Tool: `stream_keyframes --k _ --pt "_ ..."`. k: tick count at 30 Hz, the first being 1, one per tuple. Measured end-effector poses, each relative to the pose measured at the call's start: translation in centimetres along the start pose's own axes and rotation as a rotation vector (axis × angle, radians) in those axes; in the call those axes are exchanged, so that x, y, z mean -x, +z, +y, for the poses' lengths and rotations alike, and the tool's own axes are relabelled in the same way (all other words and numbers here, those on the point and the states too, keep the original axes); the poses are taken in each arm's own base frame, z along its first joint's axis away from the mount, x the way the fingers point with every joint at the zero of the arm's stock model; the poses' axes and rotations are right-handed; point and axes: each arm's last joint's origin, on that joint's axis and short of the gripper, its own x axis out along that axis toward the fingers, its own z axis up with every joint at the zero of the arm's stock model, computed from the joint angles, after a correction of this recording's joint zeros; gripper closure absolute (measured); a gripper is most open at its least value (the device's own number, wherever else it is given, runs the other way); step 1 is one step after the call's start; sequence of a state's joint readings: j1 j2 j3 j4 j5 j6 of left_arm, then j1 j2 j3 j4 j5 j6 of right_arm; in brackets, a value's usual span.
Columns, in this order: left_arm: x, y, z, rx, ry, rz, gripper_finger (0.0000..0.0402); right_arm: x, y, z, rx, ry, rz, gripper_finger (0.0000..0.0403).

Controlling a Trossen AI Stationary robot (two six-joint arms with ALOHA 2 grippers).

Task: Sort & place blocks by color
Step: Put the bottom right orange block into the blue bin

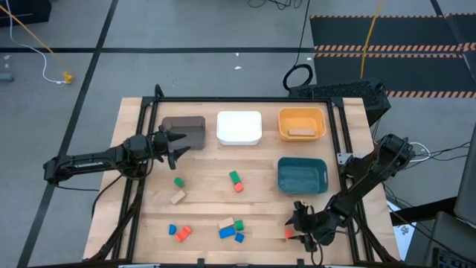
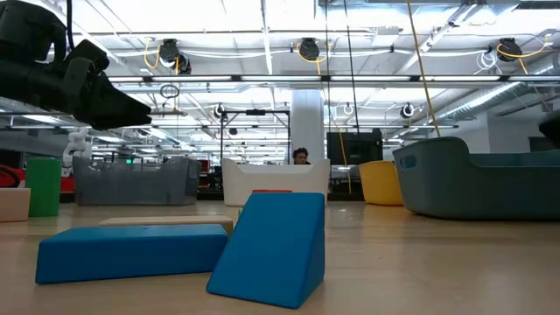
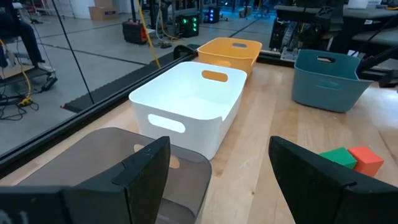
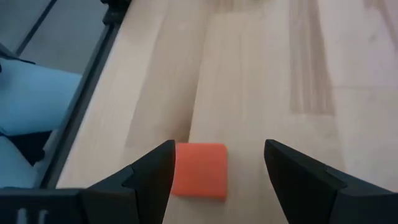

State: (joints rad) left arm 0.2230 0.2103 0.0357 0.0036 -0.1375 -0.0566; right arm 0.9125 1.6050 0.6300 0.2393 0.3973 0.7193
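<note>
Near desk front edge, right gripper (image 4: pixel 217 180) jaws apart, straddling red-orange block (image 4: pixel 200 170): pre-grasp; next, lower and clamp. Left gripper (image 3: pixel 217 180) jaws apart above brown bin (image 3: pixel 93 155).

Left pincer (image 1: pixel 181 141) and right pincer (image 1: pixel 297 227), fingers spread.

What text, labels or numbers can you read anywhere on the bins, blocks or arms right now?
None readable. The brown bin, white bin, orange bin and teal bin carry no visible labels. The blocks, such as the red-orange block between the right gripper's open fingers, are plain. No legible signs show in the room behind the table.
</note>
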Motion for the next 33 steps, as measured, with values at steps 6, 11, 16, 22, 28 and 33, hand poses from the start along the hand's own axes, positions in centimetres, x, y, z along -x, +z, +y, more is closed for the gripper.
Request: stream_keyframes --k 6,11,16,22,28,33 --pt "0.0 0.0 0.0 0.000 0.000 0.000 0.0128 -1.4 -1.3 0.4 0.013 -0.006 -0.006 0.0165" --pt "0.0 0.0 0.0 0.000 0.000 0.000 0.0128 -1.8 -2.0 0.6 0.014 -0.043 -0.038 0.0165" --pt "0.0 0.0 0.0 0.000 0.000 0.000 0.0128 -2.0 -2.3 0.6 0.074 -0.069 -0.039 0.0165" --pt "0.0 0.0 0.0 0.000 0.000 0.000 0.0128 -2.0 -2.6 0.3 0.100 -0.093 -0.013 0.0183" --pt "0.0 0.0 0.0 0.000 0.000 0.000 0.0128 -2.0 -2.6 0.3 0.124 -0.093 -0.022 0.0270" --pt "0.0 0.0 0.0 0.000 0.000 0.000 0.0128 -2.0 -2.5 0.3 0.129 -0.084 -0.022 0.0285"
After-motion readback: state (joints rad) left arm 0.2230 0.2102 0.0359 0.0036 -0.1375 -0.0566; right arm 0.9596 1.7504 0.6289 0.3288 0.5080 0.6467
